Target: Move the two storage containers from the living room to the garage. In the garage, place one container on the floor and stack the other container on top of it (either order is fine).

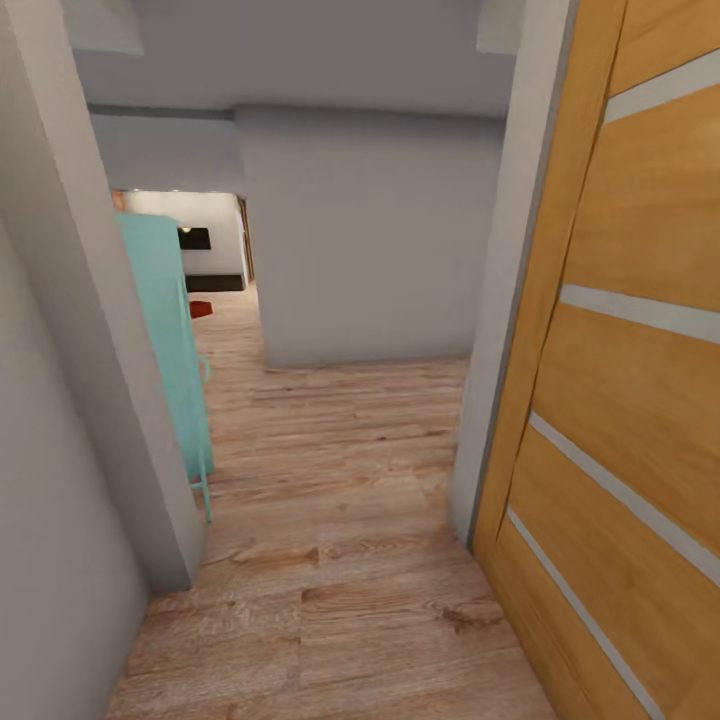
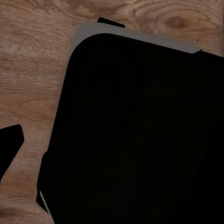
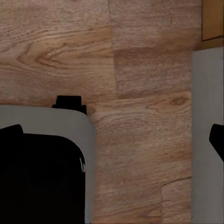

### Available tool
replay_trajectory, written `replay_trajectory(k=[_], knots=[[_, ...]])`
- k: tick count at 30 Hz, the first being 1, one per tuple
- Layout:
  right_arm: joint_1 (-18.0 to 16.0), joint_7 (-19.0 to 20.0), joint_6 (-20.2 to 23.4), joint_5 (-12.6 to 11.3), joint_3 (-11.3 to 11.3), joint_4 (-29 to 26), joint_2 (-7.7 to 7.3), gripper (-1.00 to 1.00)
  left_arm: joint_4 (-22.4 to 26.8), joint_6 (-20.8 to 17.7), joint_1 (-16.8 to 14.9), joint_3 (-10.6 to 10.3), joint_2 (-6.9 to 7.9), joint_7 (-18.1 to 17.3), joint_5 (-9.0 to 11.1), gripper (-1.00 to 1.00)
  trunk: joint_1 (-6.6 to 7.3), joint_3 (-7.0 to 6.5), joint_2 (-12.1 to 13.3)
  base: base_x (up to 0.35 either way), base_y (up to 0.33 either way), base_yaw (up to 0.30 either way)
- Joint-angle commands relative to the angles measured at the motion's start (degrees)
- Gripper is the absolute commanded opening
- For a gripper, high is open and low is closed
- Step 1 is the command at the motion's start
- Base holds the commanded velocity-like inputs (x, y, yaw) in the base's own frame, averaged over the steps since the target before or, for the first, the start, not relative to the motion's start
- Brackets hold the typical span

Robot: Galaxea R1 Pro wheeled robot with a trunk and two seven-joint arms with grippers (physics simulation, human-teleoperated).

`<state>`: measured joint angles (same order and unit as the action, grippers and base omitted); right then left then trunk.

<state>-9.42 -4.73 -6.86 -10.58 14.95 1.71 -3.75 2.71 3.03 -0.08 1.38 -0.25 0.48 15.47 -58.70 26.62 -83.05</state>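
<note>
Hallway shot, one storage container just peeking in far down the corridor

There's a small orange-red container point(image 1: 201, 309) on the wood-plank floor point(image 1: 340, 520) way past the turquoise ironing board, near the far doorway. Honey-brown panelled door point(image 1: 630, 400) at right, grey wall point(image 1: 370, 240) ahead. Wrist cams look down at planks and the robot's dark base point(image 2: 140, 135); can't tell if either gripper is clenched or released.

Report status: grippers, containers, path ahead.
Fingers' state unreadable in both wrist views. No container held. Small red object far down the wood-plank hallway, unidentifiable. Teal ironing board narrows the left side; wooden door close on right.
</note>
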Motion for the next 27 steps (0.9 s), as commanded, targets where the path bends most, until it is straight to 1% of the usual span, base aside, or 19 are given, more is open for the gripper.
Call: replay_trajectory(k=[1, 6, 14, 17, 21, 27], knots=[[-0.07, -0.02, -1.08, -0.67, 0.6, 0.16, -0.04, 1.0, 0.02, 0.13, -0.01, 0.11, -0.02, 0.05, 0.17, 1.0, -0.03, 0.05, -0.03, 0.321, 0.0, 0.0], [-0.07, -0.08, -2.28, -0.84, 0.86, 0.14, -0.06, 1.0, 0.02, 0.13, -0.01, 0.11, -0.02, 0.05, 0.17, 1.0, -0.03, 0.05, -0.03, 0.321, 0.0, 0.064], [-0.07, -0.02, -2.38, -0.65, 1.03, 0.13, -0.2, 1.0, 0.02, 0.21, -0.01, 0.11, -0.02, 0.05, 0.17, 1.0, -0.03, 0.05, -0.03, 0.321, 0.0, 0.247], [-0.07, -0.02, -2.38, -0.05, 1.05, 0.13, -0.2, 1.0, 0.02, 0.21, -0.01, 0.11, -0.01, 0.05, 0.17, 1.0, -0.03, 0.05, -0.03, 0.321, 0.0, 0.21], [-0.07, -0.02, -2.19, 0.48, 1.05, 0.13, -0.13, 1.0, 0.02, 0.22, -0.01, 0.18, -0.01, 0.05, 0.17, 1.0, -0.03, 0.05, -0.03, 0.321, 0.0, 0.061], [-0.07, -0.21, -2.15, 0.59, 1.05, 0.13, -0.18, 1.0, 0.02, 0.15, -0.01, 0.18, -0.05, 0.05, 0.09, 1.0, -0.03, 0.05, -0.03, 0.321, 0.0, 0.008]])
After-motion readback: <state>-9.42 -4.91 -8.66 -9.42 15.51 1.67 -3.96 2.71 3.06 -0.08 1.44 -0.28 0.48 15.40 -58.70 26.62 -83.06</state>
